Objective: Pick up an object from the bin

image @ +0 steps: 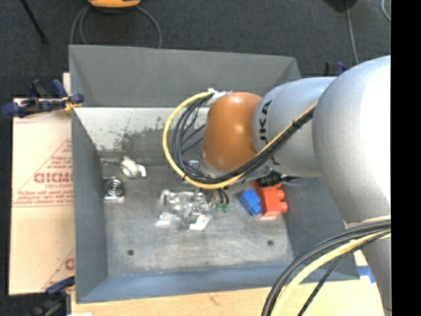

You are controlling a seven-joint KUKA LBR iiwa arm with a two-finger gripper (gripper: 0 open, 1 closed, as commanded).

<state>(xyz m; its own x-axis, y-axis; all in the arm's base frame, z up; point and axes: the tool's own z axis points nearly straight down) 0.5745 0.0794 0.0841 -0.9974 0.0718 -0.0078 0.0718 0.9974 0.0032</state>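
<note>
**A:** Where is the claw?

**B:** The claw (212, 196) hangs under the orange wrist cover (230, 140), low over the middle of the bin (89, 242). I cannot tell whether it is open or closed, because the cover hides it.

**A:** What lies nearest?

**B:** A clear glinting cluster (179, 209) lies just left of the claw and slightly nearer, perhaps touching it. It looks like crumpled transparent plastic with white bits, and it seems longer left to right. I judge a small shift left would centre the claw on it.

**A:** And further out?

**B:** Just to the right a blue block (249, 203) sits against a red block (273, 199). Well to the left, a white piece (133, 169) and a metal coil (114, 189) lie by the left wall.
</note>
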